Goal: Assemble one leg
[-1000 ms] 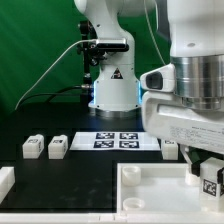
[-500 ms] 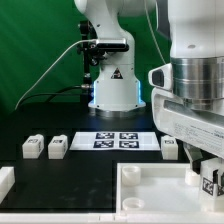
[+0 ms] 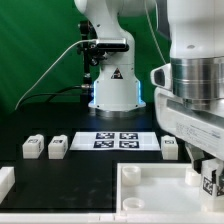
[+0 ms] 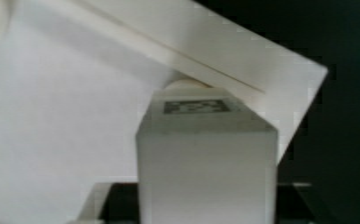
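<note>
Leg clamped upright in jaws, arm low over panel corner

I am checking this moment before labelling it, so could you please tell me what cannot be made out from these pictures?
- Exterior view: the gripper is cut off by the picture's right edge, so its opening is unclear.
- Exterior view: the leg under it is partly hidden by the gripper and the edge; seating in the panel cannot be told.
- Wrist view: blurred, close white surfaces fill the picture; only a tag shows.
</note>
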`<move>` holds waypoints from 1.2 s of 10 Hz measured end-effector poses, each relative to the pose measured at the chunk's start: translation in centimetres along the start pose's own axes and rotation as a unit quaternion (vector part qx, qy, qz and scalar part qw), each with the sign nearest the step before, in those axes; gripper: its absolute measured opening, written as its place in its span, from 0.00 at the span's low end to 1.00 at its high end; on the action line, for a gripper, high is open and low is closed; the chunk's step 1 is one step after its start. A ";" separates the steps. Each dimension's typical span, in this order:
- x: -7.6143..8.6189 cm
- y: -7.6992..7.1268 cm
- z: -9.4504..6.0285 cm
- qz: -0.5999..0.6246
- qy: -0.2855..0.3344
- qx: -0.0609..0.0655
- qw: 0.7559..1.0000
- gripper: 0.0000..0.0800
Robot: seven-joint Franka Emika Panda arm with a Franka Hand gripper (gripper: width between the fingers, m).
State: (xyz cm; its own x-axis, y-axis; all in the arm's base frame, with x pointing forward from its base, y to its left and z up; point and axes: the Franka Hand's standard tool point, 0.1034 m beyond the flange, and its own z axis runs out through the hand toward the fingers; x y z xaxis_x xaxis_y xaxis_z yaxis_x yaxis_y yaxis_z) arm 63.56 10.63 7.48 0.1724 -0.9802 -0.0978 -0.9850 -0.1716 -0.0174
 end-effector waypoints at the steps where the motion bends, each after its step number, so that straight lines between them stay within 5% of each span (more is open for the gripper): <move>1: -0.1 0.2 0.0 0.123 -0.005 0.008 0.992 0.37; 3: -0.4 0.5 -0.1 0.305 -0.008 0.017 0.952 0.37; 4: -0.6 0.5 -0.1 0.319 -0.007 0.031 0.947 0.37; 7: -0.3 0.9 0.1 0.305 0.009 0.030 0.952 0.38; 8: -0.3 0.9 0.1 0.282 0.010 0.030 0.959 0.50; 9: -0.7 0.9 0.0 0.269 0.009 0.030 0.963 0.50; 10: -1.3 0.8 -0.2 0.259 0.007 0.031 0.965 0.71; 12: -2.0 0.8 -0.8 0.133 0.011 0.038 0.990 0.81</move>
State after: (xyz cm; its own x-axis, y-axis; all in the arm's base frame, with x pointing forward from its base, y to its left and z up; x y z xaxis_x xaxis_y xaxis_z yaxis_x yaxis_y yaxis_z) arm 62.37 12.40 8.49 -0.0947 -0.9917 -0.0866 -0.9925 0.1008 -0.0698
